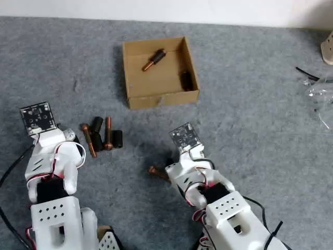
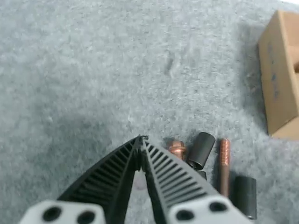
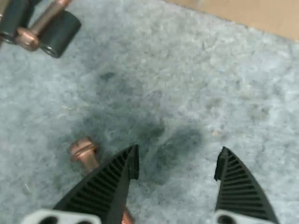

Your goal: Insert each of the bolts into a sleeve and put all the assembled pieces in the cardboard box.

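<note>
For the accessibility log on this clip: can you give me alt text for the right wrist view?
The right arm's tool hangs open over grey carpet, a copper bolt lying beside one finger and partly under it. Farther off lie a black sleeve and the edge of the cardboard box.

bolts [image 1: 108, 133]: copper. sleeves [image 1: 118, 138]: black; cardboard box [image 1: 161, 98]: plain brown. table surface [image 1: 250, 104]: mottled grey; arms [image 1: 54, 156]: white with black ribbed fingers [image 2: 173, 177]

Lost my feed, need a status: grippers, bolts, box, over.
Left gripper shut, empty, by the bolt-and-sleeve pile. Right gripper open at a loose bolt. Two pieces in cardboard box. Nothing blocking.
</note>
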Robot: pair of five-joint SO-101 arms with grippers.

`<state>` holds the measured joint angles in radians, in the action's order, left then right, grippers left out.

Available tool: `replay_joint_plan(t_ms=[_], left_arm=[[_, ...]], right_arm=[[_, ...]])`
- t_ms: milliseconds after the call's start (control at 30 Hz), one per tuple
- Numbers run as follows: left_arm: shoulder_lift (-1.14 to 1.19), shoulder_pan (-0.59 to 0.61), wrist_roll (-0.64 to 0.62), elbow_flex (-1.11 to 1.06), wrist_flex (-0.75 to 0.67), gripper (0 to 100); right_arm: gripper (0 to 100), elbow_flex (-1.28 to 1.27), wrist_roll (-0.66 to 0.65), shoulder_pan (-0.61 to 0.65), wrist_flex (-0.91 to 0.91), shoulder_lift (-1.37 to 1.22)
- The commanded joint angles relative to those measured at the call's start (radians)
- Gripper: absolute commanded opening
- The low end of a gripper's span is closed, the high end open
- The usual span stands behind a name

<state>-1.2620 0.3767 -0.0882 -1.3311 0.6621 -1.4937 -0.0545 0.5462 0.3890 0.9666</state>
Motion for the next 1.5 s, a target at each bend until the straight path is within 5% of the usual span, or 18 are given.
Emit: replay_joint_plan(t_ms=[0,433,1467], left_arm=[[-0.021,-0.008,0.101,0.007,0.069,1],[-0.021,-0.008,0.112,-0.318,0.124,1],[-0.021,-0.007,0.114,-0.315,0.115,1]], right_arm=[[24.6,0.018,-0.015,-0.021,-0.028,0.021],[24.6,0.018,-0.021,-0.024,-0.028,0.021],[24.6,0.019,-0.023,-0.067,-0.028,0.021]])
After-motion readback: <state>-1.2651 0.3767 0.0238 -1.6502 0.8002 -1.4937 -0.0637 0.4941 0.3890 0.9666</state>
